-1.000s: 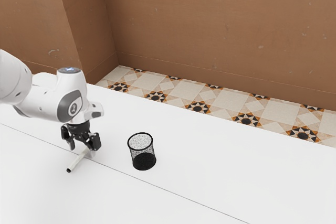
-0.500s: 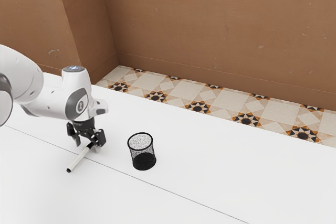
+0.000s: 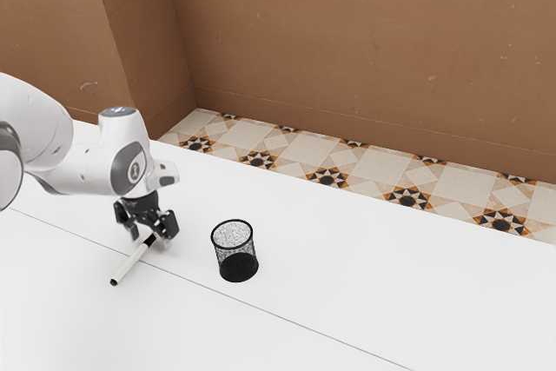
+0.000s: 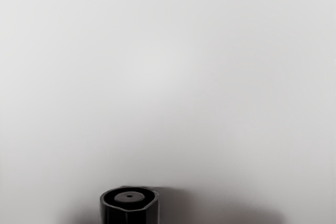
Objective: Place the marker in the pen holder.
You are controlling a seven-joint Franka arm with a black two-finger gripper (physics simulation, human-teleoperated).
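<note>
The marker (image 3: 130, 265) lay aslant on the white bench (image 3: 347, 306), white along its barrel and black at both ends. The black pincer (image 3: 150, 235) of the robot arm (image 3: 82, 167) was directed downward above the end nearer the arm's hand, its two fingers apart, with that end between or just below them; whether either finger grazed the barrel could not be made out. The fingers and their shadow partly obscured this end in the exterior view, whereas the opposite end was fully exposed. In the wrist view, the black end (image 4: 129, 199) appeared as a round rim enclosing a recessed disc with a small dark centre; the remainder of the marker was cut off by the frame, and the dark, reddish blurs beside it were too indistinct to identify. The black wire-mesh pen holder (image 3: 217, 254) stood upright on the bench, near the pincer and toward the exterior view's right, the marker lying outside it. Its fine mesh was difficult to resolve, though its rim and dark base were distinct. A thin seam (image 3: 287, 321) crossed the bench, passing beneath the marker. The arm's upper links were truncated by the exterior view's left edge. Beyond the bench lay a patterned tile floor (image 3: 365, 184) and a brown wall (image 3: 347, 49).
</note>
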